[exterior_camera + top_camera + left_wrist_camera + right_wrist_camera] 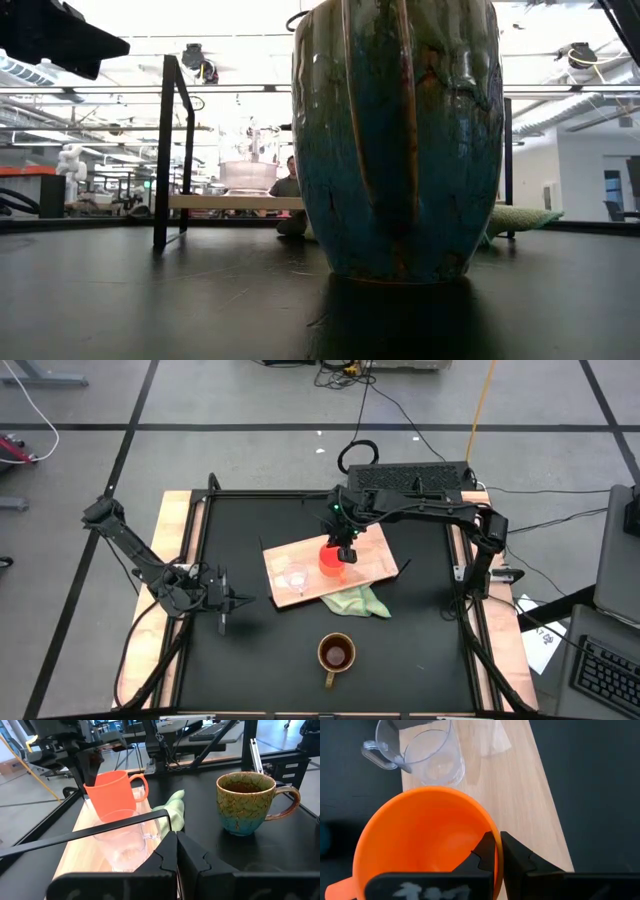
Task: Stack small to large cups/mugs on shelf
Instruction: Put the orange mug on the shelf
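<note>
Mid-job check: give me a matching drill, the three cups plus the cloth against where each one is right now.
Things:
1. clear glass cup
2. orange mug
3. olive-brown mug
4. green cloth

Places:
A. on the bare black table, off the board
B. pinched at the rim by the right gripper
C. standing free on the wood board
D. lying at the board's edge, partly under it

Pairs: 1-C, 2-B, 3-A, 4-D
</note>
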Motion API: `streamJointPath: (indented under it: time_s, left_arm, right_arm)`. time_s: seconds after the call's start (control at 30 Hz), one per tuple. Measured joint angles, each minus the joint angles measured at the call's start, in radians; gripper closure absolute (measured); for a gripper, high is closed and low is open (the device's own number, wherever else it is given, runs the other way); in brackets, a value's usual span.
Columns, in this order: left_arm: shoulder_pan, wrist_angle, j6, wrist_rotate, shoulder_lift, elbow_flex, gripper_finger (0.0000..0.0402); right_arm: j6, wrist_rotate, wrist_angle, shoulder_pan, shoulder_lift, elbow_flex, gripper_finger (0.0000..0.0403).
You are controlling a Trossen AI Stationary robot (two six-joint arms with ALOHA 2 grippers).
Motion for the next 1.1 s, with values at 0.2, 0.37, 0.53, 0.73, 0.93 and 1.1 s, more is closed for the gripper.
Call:
streamJointPath:
  time_s: [0.2, 0.37, 0.53, 0.73, 0.93, 1.1]
  left_arm:
    - [0.000, 0.001, 0.000, 0.000, 0.000, 0.000, 0.0400]
    - [0.000, 0.000, -0.001, 0.000, 0.000, 0.000, 0.0400]
    - [0.000, 0.001, -0.002, 0.004, 0.000, 0.000, 0.0399]
    - [0.000, 0.001, -0.002, 0.014, 0.000, 0.000, 0.0398]
    - [0.000, 0.001, -0.004, 0.015, 0.000, 0.000, 0.0400]
    - [0.000, 0.002, -0.012, 0.025, 0.000, 0.000, 0.0400]
  right_arm:
    - [0.044, 0.000, -0.009, 0.000, 0.000, 0.000, 0.0399]
    - [0.057, 0.009, -0.041, 0.002, 0.000, 0.000, 0.0399]
    - [0.057, 0.078, -0.046, 0.010, 0.010, -0.005, 0.0400]
    - [0.061, 0.077, -0.028, 0.010, 0.010, -0.004, 0.0400]
    - [0.068, 0.076, -0.012, 0.019, 0.010, -0.015, 0.0400]
    - [0.073, 0.075, 0.000, 0.028, 0.010, -0.034, 0.0400]
